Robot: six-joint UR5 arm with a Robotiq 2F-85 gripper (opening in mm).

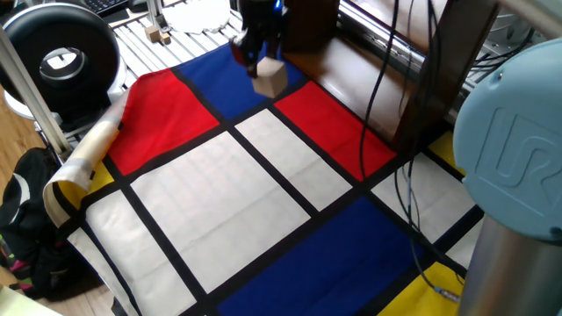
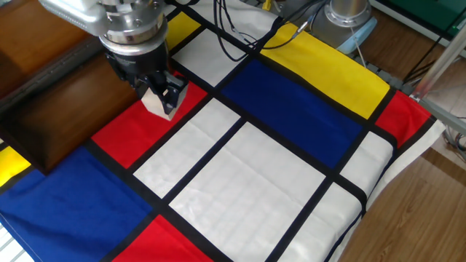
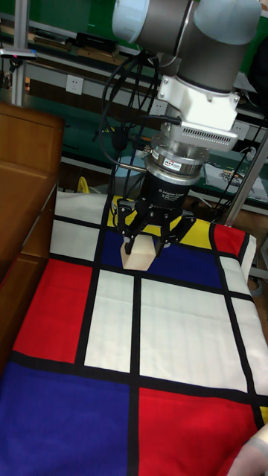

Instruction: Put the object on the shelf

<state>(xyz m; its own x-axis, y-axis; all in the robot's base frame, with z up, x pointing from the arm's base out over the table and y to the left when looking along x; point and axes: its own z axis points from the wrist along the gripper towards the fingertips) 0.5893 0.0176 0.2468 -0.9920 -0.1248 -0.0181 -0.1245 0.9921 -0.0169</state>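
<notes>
One wooden cube, pale tan, plain faces, pinched between the two fingers of the gripper. Jaws are closed onto its sides to about the cube's width. The cube hangs clear of the cloth, tilted; in the tall view its top is tucked up between the fingers.

In one fixed view the cube sits over the blue panel at about 12 o'clock of the cloth, near the red panel's corner. In the other fixed view it is over the red panel at about 10 o'clock, just beside the shelf, not on it.

One shelf unit, dark brown and glossy. It is cut off by the frame edge in all three views and partly hidden by the arm and cables, so the board layout is hard to make out.

One arm; its big grey-blue joint blocks the right of one fixed view.

One checkered cloth: red, blue, yellow, white panels with black bands.

One black round device at 10 o'clock. Two tiny wooden blocks at 11 o'clock on a slatted metal surface, too small for detail. One rolled cloth edge at 9 o'clock.
</notes>
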